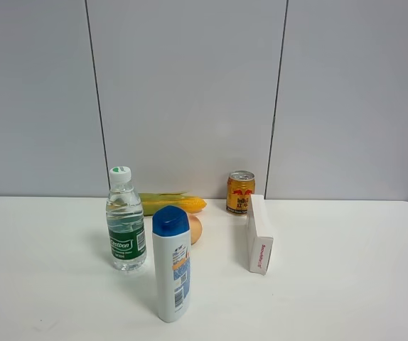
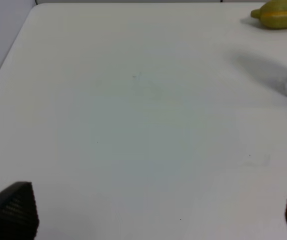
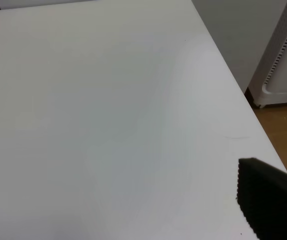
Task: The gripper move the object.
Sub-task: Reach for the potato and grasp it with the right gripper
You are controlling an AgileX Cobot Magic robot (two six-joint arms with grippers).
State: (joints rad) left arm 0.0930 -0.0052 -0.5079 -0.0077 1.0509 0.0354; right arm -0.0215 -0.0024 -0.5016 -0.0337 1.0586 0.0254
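Egg (image 1: 196,229) half hidden at 1 o'clock of the shampoo (image 1: 172,264), at 3 o'clock of the water bottle (image 1: 126,220) and at 6 o'clock of the corn (image 1: 173,204) tip, so hemmed in on three sides. Likely trouble: clipping the tall shampoo or the bottle on the way in and toppling either, with both upright and close by. Also possible: pinching the smooth round egg off-centre and sending it rolling toward the box (image 1: 259,236) at 3 o'clock or the can (image 1: 240,192) at 1 o'clock. Left gripper (image 2: 153,212) spread wide over bare table (image 1: 346,284), holding nothing. Right gripper (image 3: 118,210) likewise agape and empty, near the table's edge. Neither visible from the high camera. Tabletop white, smooth and flat — little to stop a roll. Behind, a grey panelled wall (image 1: 190,85) with dark seams; beyond the edge, wood floor (image 3: 283,130) and a white slatted unit (image 3: 283,60).
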